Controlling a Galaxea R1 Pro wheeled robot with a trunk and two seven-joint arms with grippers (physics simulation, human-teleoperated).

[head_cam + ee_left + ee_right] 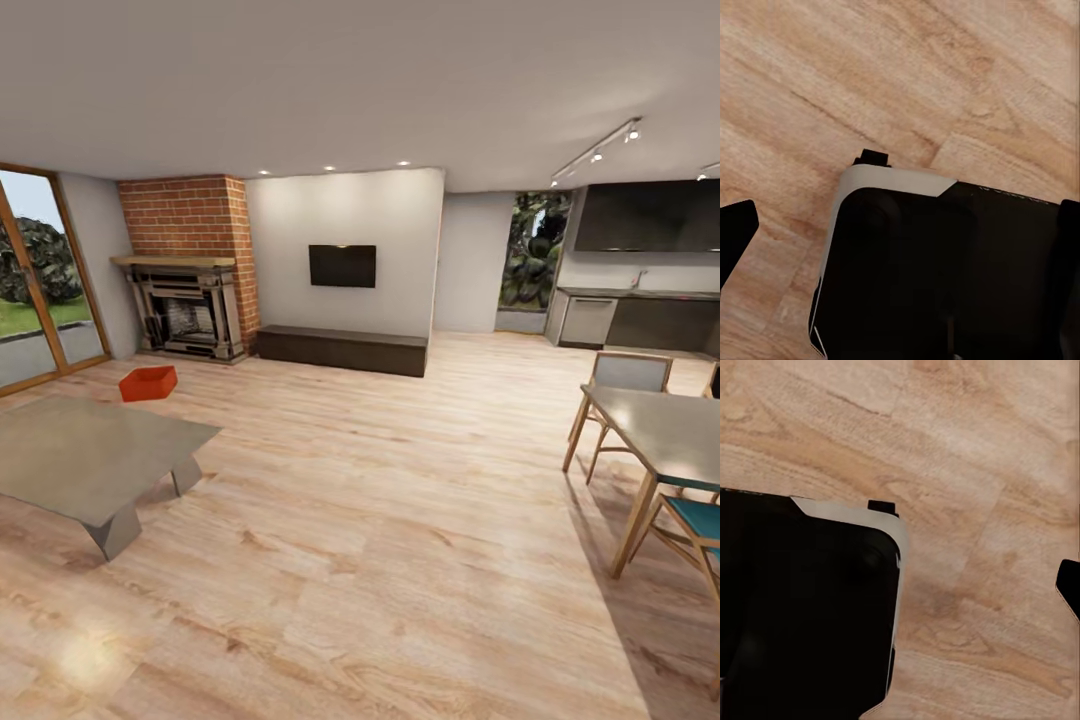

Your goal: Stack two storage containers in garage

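I am in the living room. One orange-red storage container (148, 383) sits on the light wood planks at the far left, in front of the brick fireplace (187, 305) and beyond the low grey table. My left gripper (907, 225) hangs over the wood floor above my own black base, with a dark fingertip (736, 229) at the frame edge; its jaws stand wide apart and hold nothing. My right gripper (896, 585) is likewise open and empty, with one fingertip (1069, 585) showing. The garage is out of view.
A low grey coffee table (85, 455) stands at near left, and a dining table (670, 430) with chairs at right. Glass doors (35, 280) fill the left wall. A wall TV (342, 265) hangs over a dark bench (340, 350). A kitchen (640, 300) lies at back right.
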